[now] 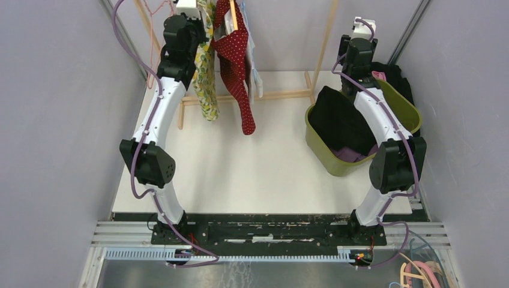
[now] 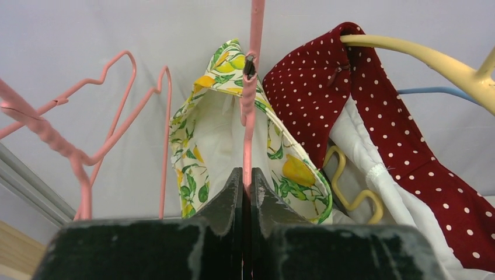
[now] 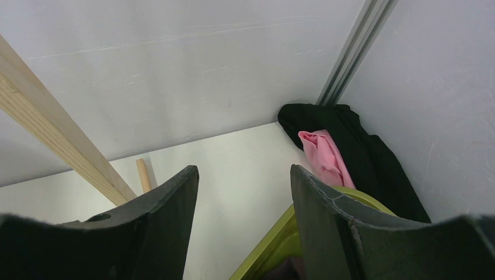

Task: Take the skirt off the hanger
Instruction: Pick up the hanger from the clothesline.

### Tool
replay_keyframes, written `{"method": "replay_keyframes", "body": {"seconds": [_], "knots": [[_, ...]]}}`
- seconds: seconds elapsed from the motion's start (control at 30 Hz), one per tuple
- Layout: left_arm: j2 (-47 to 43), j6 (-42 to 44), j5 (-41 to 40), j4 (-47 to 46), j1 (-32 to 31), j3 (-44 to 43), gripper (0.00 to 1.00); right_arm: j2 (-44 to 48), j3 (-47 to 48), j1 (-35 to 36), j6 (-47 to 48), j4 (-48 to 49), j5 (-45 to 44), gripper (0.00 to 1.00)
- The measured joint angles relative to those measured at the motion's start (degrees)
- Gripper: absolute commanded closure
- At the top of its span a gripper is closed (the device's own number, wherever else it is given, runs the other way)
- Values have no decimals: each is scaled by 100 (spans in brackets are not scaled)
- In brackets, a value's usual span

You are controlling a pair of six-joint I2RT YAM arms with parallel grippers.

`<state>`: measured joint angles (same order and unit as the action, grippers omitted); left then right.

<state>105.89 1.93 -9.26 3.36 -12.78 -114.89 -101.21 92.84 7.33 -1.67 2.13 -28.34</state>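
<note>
The lemon-print skirt (image 2: 292,169) hangs on a pink wire hanger (image 2: 251,105) at the back left; it also shows in the top view (image 1: 206,78). My left gripper (image 2: 246,172) is shut on the pink hanger's vertical wire, right in front of the skirt's waistband. My right gripper (image 3: 244,175) is open and empty, raised over the far rim of the green basket (image 3: 274,245) and pointing at the back wall.
A red polka-dot garment (image 1: 237,66) hangs on a cream hanger (image 2: 420,55) just right of the skirt. Empty pink hangers (image 2: 111,87) hang to the left. The wooden rack (image 1: 270,95) stands at the back. The green basket (image 1: 321,147) holds black cloth (image 1: 339,117).
</note>
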Motion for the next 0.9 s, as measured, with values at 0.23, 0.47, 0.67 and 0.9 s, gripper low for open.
{"method": "replay_keyframes", "body": {"seconds": [0.23, 0.47, 0.67, 0.9], "knots": [[28, -245, 361, 175, 87, -315, 97, 0, 0, 0, -7, 0, 11, 36], [20, -472, 605, 293, 85, -348, 97, 0, 0, 0, -20, 0, 44, 36], [-341, -487, 693, 289, 81, 50, 97, 0, -33, 0, -63, -2, 101, 36], [-1019, -487, 850, -896, 81, 1276, 97, 0, -42, 0, -114, -2, 236, 36]]}}
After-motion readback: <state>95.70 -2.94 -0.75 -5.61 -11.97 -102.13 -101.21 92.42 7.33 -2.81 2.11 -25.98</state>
